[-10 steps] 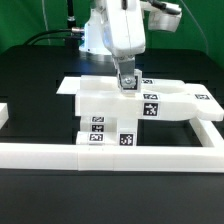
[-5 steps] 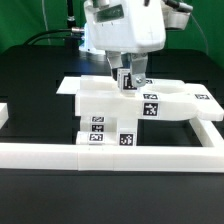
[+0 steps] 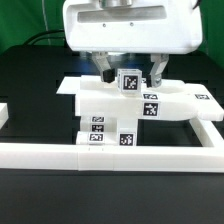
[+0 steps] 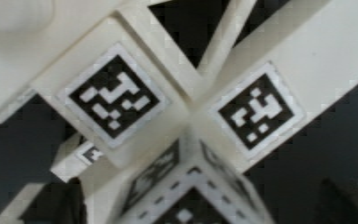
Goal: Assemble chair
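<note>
Since a second ago, the gripper (image 3: 130, 72) has turned its broad face toward the exterior camera and its jaws have spread wide. Its fingers (image 3: 105, 70) stand apart on either side of a small tagged block (image 3: 128, 81), clear of it and holding nothing. That block stands upright on the part-built chair (image 3: 110, 104), which rests on the black table (image 3: 30, 85) just behind the white border rail (image 3: 110, 153). The wrist view shows two tags (image 4: 119, 95) on white faces, close and blurred.

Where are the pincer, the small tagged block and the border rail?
pincer (image 3: 131, 77): exterior view, midway between its open fingertips.
small tagged block (image 3: 128, 82): exterior view, its tag face.
border rail (image 3: 60, 153): exterior view, near bar's top.
</note>
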